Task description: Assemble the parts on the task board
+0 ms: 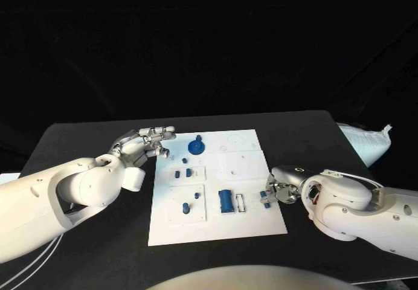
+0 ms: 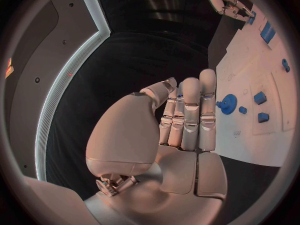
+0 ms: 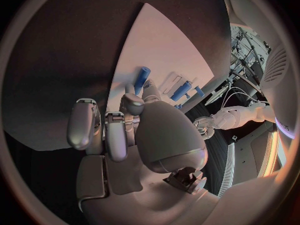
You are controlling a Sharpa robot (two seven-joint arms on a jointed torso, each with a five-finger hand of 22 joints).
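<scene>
Black matte bench (image 1: 96, 136) carries flat white task board (image 1: 218, 187) at centre. Left robot hand (image 1: 146, 144) beside board's left edge, fingers straight and together, holding nothing. Right robot hand (image 1: 280, 192) at board's right edge, closing on small blue peg (image 1: 264, 197). Blue gear (image 1: 197, 147) on board's far part; blue cylinder (image 1: 226, 200) lying near right hand.

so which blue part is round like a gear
The gear at the board's far edge, just beside the left hand. It is a flat toothed disc; the other blue parts are small pegs, blocks or a cylinder.
</scene>
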